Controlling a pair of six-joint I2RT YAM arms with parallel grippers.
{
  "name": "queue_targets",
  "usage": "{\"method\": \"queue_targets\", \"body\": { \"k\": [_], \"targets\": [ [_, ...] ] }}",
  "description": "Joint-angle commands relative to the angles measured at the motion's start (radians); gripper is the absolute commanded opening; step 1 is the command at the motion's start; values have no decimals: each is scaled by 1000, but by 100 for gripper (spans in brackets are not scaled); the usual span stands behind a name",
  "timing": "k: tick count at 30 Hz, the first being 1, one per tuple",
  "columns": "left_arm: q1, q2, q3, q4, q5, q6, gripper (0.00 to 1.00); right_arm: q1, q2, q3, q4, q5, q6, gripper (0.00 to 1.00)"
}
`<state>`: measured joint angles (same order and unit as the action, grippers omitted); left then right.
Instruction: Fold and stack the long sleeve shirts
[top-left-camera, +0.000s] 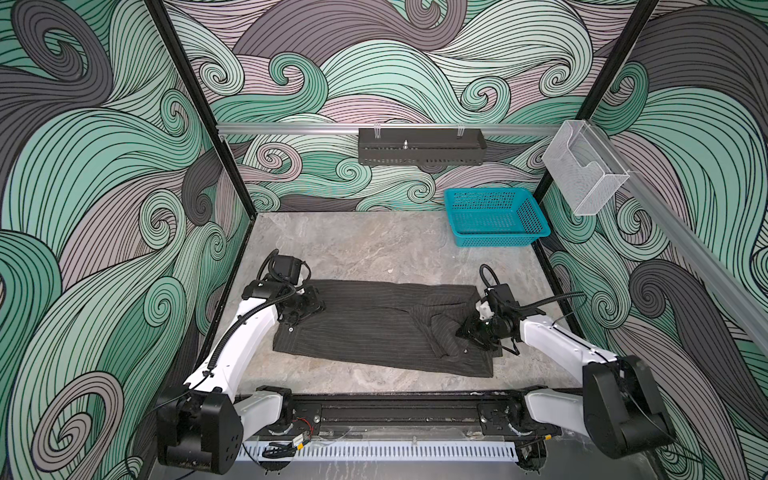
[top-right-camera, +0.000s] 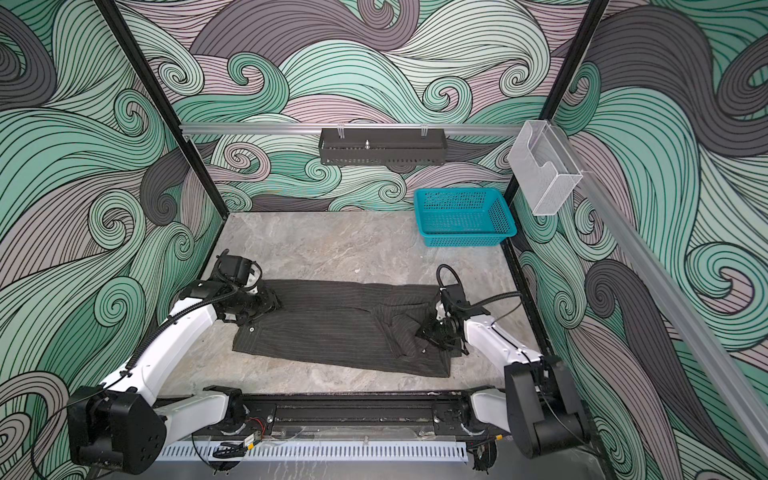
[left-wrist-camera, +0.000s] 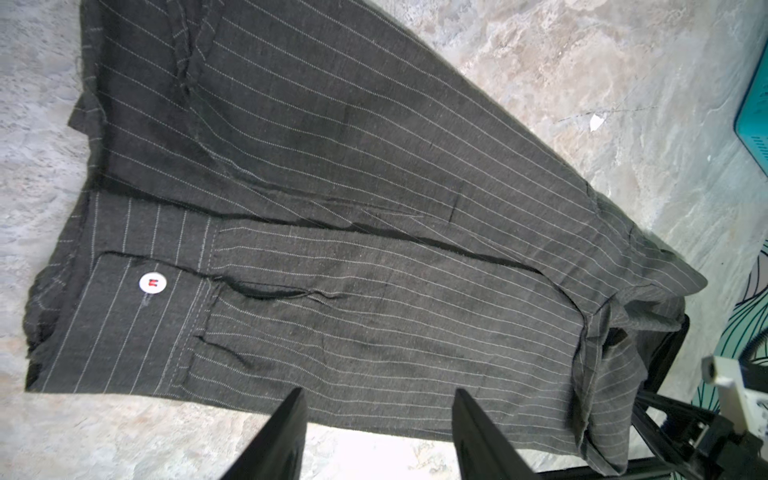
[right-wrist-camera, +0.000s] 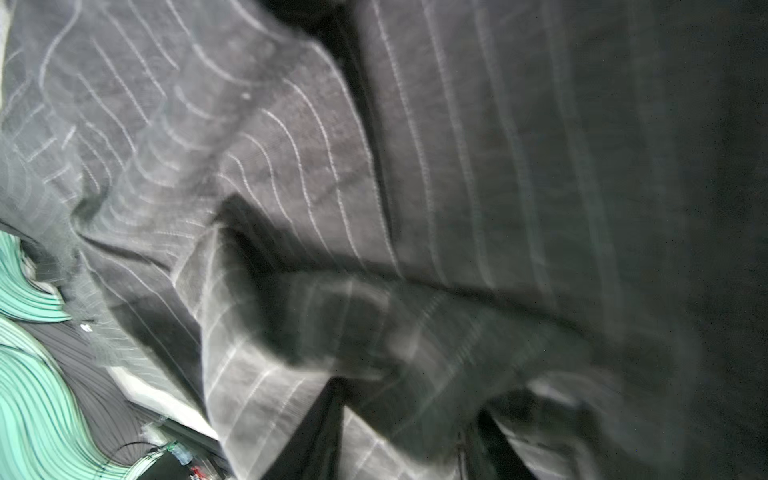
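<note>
The dark striped shirt (top-left-camera: 374, 328) lies flat on the table (top-left-camera: 353, 249) between both grippers: the left gripper (left-wrist-camera: 378, 397) hangs open and empty over its edge, a white button (left-wrist-camera: 152, 283) with red thread near it, while the right gripper (top-left-camera: 463, 332) sits in bunched cloth, open or closed I cannot tell.

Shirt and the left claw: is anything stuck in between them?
No, nothing visible stands between them. The left gripper is open right at the edge of the dark pinstriped shirt.
</note>
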<state>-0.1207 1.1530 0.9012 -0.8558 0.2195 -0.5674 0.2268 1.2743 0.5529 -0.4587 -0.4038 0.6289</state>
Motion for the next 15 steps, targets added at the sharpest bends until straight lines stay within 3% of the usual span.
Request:
{"method": "queue_targets", "body": {
  "k": [1, 5, 10, 15],
  "targets": [
    [-4, -29, 31, -54, -17, 20, 59, 55, -18, 81, 39, -21, -31, 21],
    [-2, -39, 47, -76, -46, 24, 59, 285, -40, 296, -106, 173, -213, 0],
    [1, -56, 77, -107, -106, 2, 59, 674, 123, 541, -237, 431, -617, 0],
    [23, -114, 67, -85, -155, -16, 59, 809, 343, 634, -319, 500, -755, 0]
  ]
}}
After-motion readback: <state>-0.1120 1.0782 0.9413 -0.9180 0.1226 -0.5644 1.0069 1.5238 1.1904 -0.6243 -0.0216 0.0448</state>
